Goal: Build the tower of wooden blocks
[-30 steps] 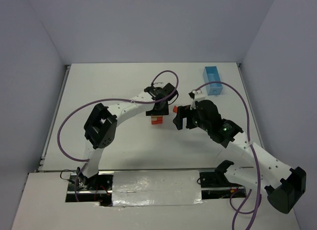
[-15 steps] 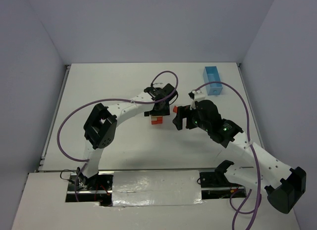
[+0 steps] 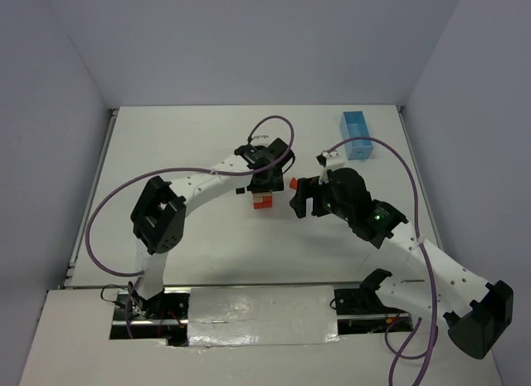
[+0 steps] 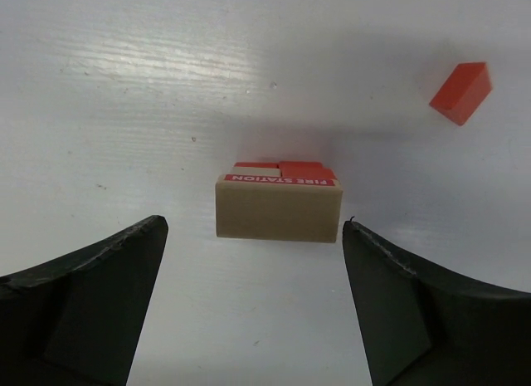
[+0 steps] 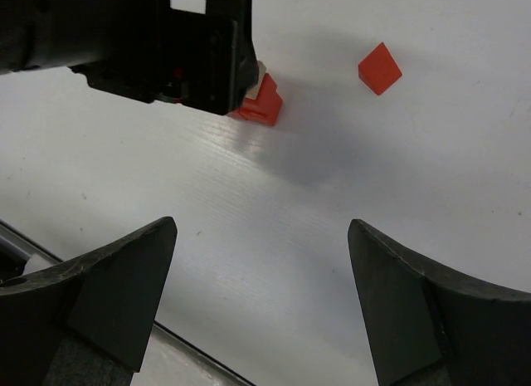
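**Position.** The wood block tower [image 4: 299, 168] stands on the white surface [image 4: 124, 112] near the middle of the work area, well apart from the blue tray [image 3: 357, 135]. A pale tan block [image 4: 278, 213] forms its top. A red strip lettered "FIRE STATION" and red blocks show beneath it. One loose red block [image 4: 461, 92] lies near the tower, not touching it.

**Gripper state.** The left gripper [image 4: 253, 228] hovers directly above the tower, spread wide and empty, with one finger to each side of the tan block and clear of it. The right gripper [image 5: 261, 227] hangs just beside the tower, likewise spread and holding nothing.

**Handling.** The blocks appear small, light and rigid, with smooth faces that may slip under a weak grip. The stack is probably unbonded, so a sideways push is likely to topple it. Take the loose red block on two opposite flat faces at mid-height. Lower it straight down onto the stack, then release.
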Controlling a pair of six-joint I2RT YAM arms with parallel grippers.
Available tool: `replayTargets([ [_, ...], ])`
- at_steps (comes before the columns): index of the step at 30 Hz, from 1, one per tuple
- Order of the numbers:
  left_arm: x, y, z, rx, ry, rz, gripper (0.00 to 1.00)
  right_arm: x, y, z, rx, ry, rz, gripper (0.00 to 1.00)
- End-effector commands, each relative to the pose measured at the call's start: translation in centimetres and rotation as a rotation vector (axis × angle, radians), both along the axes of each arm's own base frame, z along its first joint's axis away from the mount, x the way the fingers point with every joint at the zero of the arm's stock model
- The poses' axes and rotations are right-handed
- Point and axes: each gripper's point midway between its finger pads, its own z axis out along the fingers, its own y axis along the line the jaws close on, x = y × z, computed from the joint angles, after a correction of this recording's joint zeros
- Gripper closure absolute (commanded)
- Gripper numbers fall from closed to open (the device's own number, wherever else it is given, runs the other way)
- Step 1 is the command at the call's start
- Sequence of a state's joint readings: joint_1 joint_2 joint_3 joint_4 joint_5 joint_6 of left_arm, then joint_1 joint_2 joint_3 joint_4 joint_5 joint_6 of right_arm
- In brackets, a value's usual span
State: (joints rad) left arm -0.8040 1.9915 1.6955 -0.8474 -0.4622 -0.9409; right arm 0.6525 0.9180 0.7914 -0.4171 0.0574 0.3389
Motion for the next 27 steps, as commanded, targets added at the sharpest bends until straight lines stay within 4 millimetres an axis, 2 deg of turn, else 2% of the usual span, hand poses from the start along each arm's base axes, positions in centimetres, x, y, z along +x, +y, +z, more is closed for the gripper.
replayTargets([
  [1,1.4,-0.4,6.6,-0.087,-0.163,-0.008,0.0,0.3,-0.1,1.5,0.03,-0.07,-0.013,0.08],
  [4,1.5,0.0,10.2,-0.121,-0.232,-0.009,0.0,0.4,-0.5,2.3,0.051,-0.106,-0.029,0.08],
  [5,1.3,0.5,12.2,-0.144,-0.273,-0.011,0.01,0.4,-0.7,2.6,0.056,-0.117,-0.035,0.05],
  [7,0.8,1.7,14.9,-0.173,-0.334,-0.014,0.0,0.8,-1.1,2.4,0.052,-0.113,-0.06,0.05],
  [9,0.1,2.7,16.4,-0.185,-0.366,-0.015,0.0,1.6,-2.1,2.4,0.025,-0.103,-0.114,0.04],
  [11,-1.3,4.5,17.8,-0.186,-0.394,-0.027,0.0,3.2,-2.7,0.9,-0.025,-0.052,-0.159,0.02],
  [12,-2.0,5.0,18.0,-0.19,-0.397,-0.045,0.0,3.7,-2.3,0.9,-0.012,-0.016,-0.134,0.02],
  [13,-3.1,6.0,18.6,-0.207,-0.417,-0.061,0.01,5.3,-2.9,-1.6,-0.047,0.069,-0.142,0.03],
  [14,-3.9,6.2,18.6,-0.211,-0.415,-0.111,0.01,6.0,-2.8,-2.7,-0.059,0.107,-0.124,0.03],
  [15,-4.9,6.7,17.1,-0.199,-0.392,-0.15,0.01,7.5,-2.8,-4.6,-0.102,0.155,-0.129,0.04],
  [16,-6.2,7.6,18.6,-0.238,-0.43,-0.175,0.01,8.6,-3.1,-5.5,-0.156,0.154,-0.112,0.04],
  [17,-6.9,8.1,18.5,-0.235,-0.435,-0.205,0.01,9.5,-3.2,-6.7,-0.19,0.176,-0.108,0.04],
  [18,-7.7,8.7,18.2,-0.241,-0.436,-0.217,0.01,11.3,-3.3,-6.1,-0.222,0.164,-0.119,0.05],
  [19,-9.0,10.0,17.5,-0.242,-0.441,-0.227,0.0,12.4,-3.9,-9.3,-0.297,0.236,-0.128,0.05],
  [20,-9.6,10.2,17.2,-0.237,-0.445,-0.269,0.0,14.3,-3.8,-9.0,-0.336,0.217,-0.114,0.05],
  [21,-10.0,10.7,16.7,-0.228,-0.449,-0.288,0.0,15.1,-4.2,-9.8,-0.361,0.241,-0.119,0.05],
  [22,-10.8,11.5,15.6,-0.215,-0.442,-0.305,0.01,15.4,-3.6,-12.6,-0.377,0.32,-0.072,0.06],
  [23,-11.1,12.0,15.1,-0.194,-0.436,-0.322,0.0,16.6,-3.4,-12.4,-0.387,0.31,-0.035,0.06],
  [24,-11.5,12.4,13.8,-0.172,-0.412,-0.339,0.01,16.8,-3.1,-13.8,-0.396,0.335,-0.003,0.07],
  [25,-11.8,12.7,13.5,-0.167,-0.417,-0.348,0.0,16.5,-1.4,-13.8,-0.345,0.339,0.092,0.07],
  [26,-11.9,12.9,13.1,-0.152,-0.417,-0.363,0.01,17.0,-0.6,-13.5,-0.344,0.319,0.154,0.08],
  [27,-12.0,13.1,12.7,-0.145,-0.41,-0.364,0.0,17.0,-0.3,-14.3,-0.348,0.334,0.18,0.08],
])
